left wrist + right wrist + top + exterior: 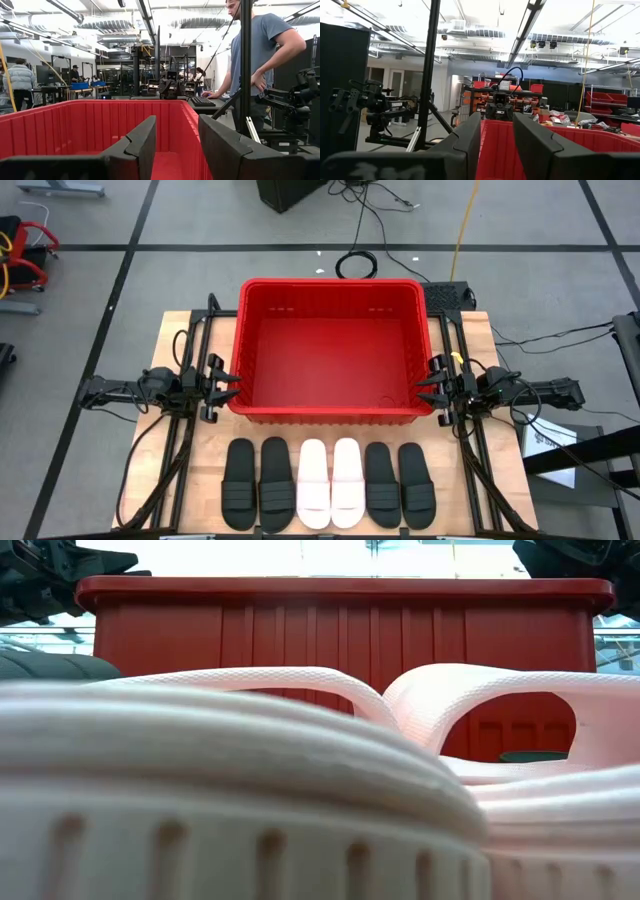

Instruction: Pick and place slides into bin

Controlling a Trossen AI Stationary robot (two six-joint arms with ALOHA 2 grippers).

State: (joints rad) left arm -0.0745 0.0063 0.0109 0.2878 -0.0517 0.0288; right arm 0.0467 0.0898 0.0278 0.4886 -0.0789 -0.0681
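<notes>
Slides (328,483) lay six abreast on the table's (510,490) near edge, just before the empty bin (331,415). Left gripper (228,385) and right gripper (428,385) flanked the bin, fingers parted, holding nothing. A sound first pick probably meant an outer black slide, pinched across its strap.

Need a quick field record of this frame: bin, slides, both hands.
bin: red crate, mid-table, no slides inside
slides: six in a row on the near side of the bin; black pair, white pair, black pair
left hand: open, at the bin's left wall
right hand: open, at the bin's right wall
</notes>
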